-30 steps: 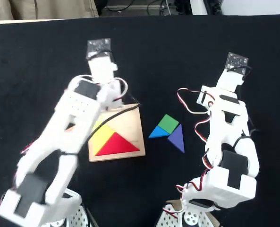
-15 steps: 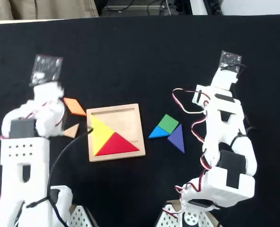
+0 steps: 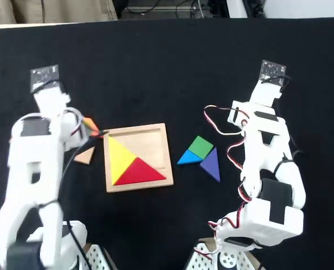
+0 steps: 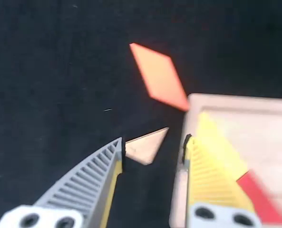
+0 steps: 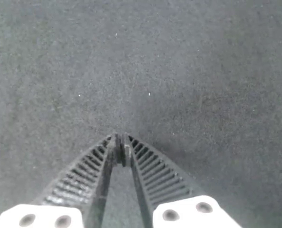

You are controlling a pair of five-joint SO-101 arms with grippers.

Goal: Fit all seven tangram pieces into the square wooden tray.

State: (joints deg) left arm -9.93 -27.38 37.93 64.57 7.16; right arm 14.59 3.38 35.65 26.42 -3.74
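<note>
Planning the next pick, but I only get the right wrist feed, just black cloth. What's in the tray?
Observer: Two pieces sit in the wooden tray: a yellow triangle and a red triangle.
Operator: Left end effector?
Observer: Left end effector is open over a tan triangle just outside the tray.
Operator: Loose pieces near my arm?
Observer: Green square, blue triangle and purple piece cluster between the tray and the right arm.
</note>
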